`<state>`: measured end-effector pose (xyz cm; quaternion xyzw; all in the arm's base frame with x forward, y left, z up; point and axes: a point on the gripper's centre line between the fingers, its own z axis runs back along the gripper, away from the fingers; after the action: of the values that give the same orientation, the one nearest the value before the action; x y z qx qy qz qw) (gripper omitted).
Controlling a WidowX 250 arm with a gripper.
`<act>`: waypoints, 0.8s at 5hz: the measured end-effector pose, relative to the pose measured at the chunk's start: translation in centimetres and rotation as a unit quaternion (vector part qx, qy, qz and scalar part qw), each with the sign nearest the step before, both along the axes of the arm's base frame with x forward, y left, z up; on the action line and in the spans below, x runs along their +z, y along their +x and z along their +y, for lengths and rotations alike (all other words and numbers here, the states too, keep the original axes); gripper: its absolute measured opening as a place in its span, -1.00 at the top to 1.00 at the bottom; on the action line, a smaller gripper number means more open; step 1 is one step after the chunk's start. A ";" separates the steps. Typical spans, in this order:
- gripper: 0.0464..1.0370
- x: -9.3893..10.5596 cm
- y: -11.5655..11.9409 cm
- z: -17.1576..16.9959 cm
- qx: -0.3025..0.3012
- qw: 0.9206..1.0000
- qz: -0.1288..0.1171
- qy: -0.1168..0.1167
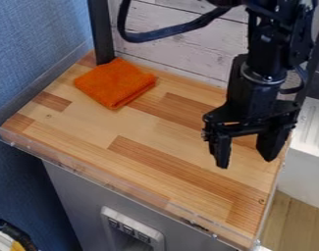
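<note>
Open room over wooden top (145, 142); orange cloth (116, 82) at back

One fixed view looks down at a slant onto the wooden work surface (116, 125).

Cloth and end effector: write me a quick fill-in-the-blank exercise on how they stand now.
The folded cloth is coloured ____.
The fingers of the end effector stand ____, not shut.
In the picture, the end effector hangs towards the ____ side of the wooden tabletop.

Missing words: orange; open; right.
</note>
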<state>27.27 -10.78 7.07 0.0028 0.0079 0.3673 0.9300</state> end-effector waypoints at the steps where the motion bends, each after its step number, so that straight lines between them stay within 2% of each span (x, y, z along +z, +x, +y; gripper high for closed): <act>1: -0.92 -0.2 0.0 -0.2 -0.006 1.000 -0.002 -0.007; 4: -0.92 -0.7 0.0 -0.3 -0.015 1.000 -0.010 -0.015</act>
<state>27.25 -11.12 6.41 -0.0148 0.0039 0.3535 0.9353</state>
